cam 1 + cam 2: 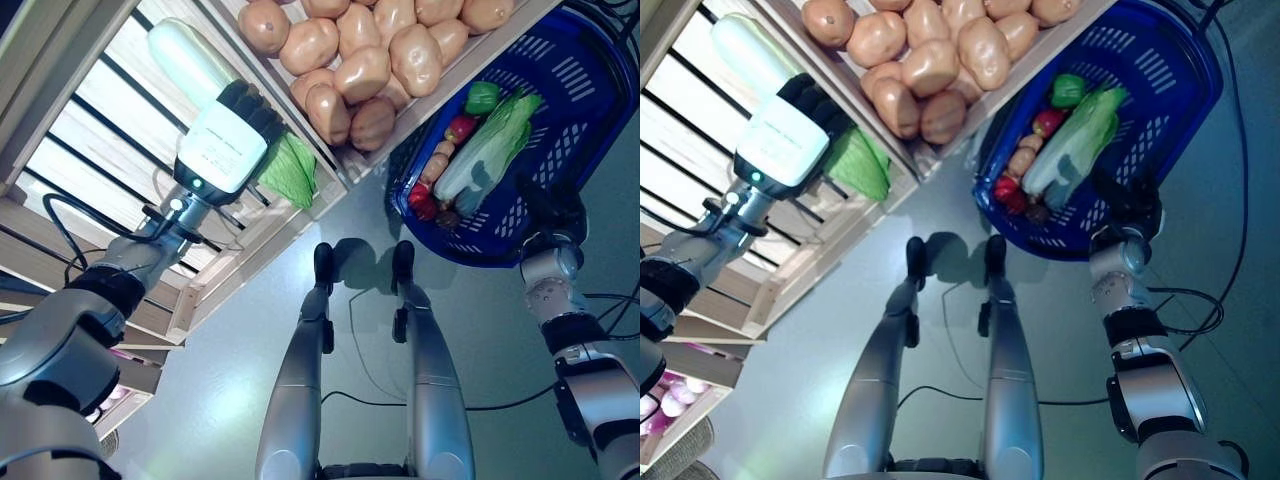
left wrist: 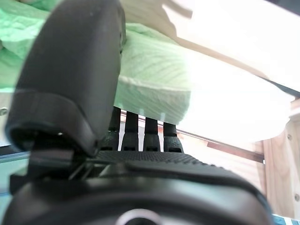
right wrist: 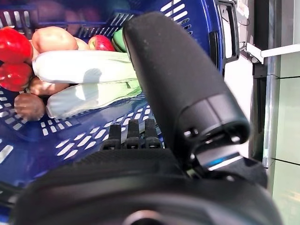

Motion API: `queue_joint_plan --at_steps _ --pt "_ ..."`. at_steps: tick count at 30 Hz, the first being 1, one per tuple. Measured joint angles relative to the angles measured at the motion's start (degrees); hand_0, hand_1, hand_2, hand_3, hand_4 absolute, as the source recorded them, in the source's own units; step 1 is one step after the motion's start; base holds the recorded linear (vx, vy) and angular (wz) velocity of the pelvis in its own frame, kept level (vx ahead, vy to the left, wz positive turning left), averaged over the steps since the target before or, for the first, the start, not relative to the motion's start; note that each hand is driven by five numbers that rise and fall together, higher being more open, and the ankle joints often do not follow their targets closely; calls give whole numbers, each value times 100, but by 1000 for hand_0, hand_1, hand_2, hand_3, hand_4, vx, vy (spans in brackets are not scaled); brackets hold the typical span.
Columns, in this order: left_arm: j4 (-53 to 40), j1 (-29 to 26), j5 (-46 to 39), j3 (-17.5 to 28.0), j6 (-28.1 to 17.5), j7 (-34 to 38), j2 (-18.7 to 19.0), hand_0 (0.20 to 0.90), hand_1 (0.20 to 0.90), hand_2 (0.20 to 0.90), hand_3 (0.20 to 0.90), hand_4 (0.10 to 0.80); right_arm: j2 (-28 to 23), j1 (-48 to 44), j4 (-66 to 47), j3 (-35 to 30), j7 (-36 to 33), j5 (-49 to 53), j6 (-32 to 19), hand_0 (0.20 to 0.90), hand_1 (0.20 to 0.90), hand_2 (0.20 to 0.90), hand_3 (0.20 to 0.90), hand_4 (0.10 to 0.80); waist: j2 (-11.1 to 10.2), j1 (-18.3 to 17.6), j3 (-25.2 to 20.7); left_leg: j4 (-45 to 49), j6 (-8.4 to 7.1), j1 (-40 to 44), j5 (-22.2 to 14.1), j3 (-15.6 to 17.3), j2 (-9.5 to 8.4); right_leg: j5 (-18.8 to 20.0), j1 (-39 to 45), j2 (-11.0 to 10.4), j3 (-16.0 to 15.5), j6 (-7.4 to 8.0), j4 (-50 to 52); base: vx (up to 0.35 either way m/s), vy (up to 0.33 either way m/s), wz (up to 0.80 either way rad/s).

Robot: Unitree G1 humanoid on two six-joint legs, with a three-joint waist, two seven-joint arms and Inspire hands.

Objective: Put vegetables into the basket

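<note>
A long pale cabbage (image 1: 187, 55) with a green leafy end (image 2: 150, 79) lies in a slatted wooden crate (image 1: 90, 130) at the upper left. My left hand (image 1: 235, 125) reaches into the crate and is open at the cabbage. At the upper right hangs a blue plastic basket (image 1: 590, 90), with my right hand open at its near rim. Inside the basket lie another pale cabbage (image 3: 84, 65), a green pepper (image 1: 483, 97), red peppers (image 3: 14, 51) and a potato (image 3: 54, 38).
The neighbouring crate compartment holds several brown potatoes (image 1: 350, 60), past a wooden divider (image 1: 300, 130) beside my left hand. A lower shelf at the bottom left shows purple onions (image 1: 670, 395). Grey floor (image 1: 220, 380) lies between the shelf and the basket.
</note>
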Motion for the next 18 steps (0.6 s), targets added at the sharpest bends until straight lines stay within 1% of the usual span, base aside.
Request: queue_joint_plan --at_steps 5,8,9,11,14,18 --pt "231 30 -245 26 35 -19 -257 300 300 300 300 400 96 18 -2 -1 0 -133 0 900 900 900 900 800 -27 -41 6 24 17 156 -13 -10 5 4 192 2 -19 2 -23 0 -27 0" --pt "290 229 -266 280 -54 -2 -291 300 300 300 300 400 243 28 -77 1 0 -252 0 900 900 900 900 800 -87 -129 11 -1 17 285 -13 -14 12 3 322 7 -33 -2 -53 0 0 0" --pt "295 395 -267 442 -108 0 -293 300 300 300 300 400 329 78 -127 0 0 -316 0 900 900 900 900 800 -116 -162 9 -44 17 394 -11 -27 21 11 449 4 -109 -10 -114 0 0 0" --pt "286 683 -273 648 -160 14 -302 300 300 300 300 400 411 294 -309 -2 -2 -529 -1 900 900 900 900 800 -161 -174 9 -172 10 605 -3 -16 35 28 642 8 -131 -22 -208 27 -34 -4" --pt "134 1262 -248 1074 -256 101 -303 300 300 300 300 400 482 679 -519 -5 -4 -725 -2 900 900 900 900 800 -166 -150 10 -391 0 1016 30 -50 57 23 1029 14 -177 -30 -364 51 -40 -1" --pt "-662 2240 -246 2037 -410 451 -317 300 300 300 300 400 686 1352 -951 -49 -4 -1277 -14 900 900 900 900 800 -165 -41 10 -886 -35 1784 148 -151 105 5 1739 40 -328 -53 -647 76 -31 5"
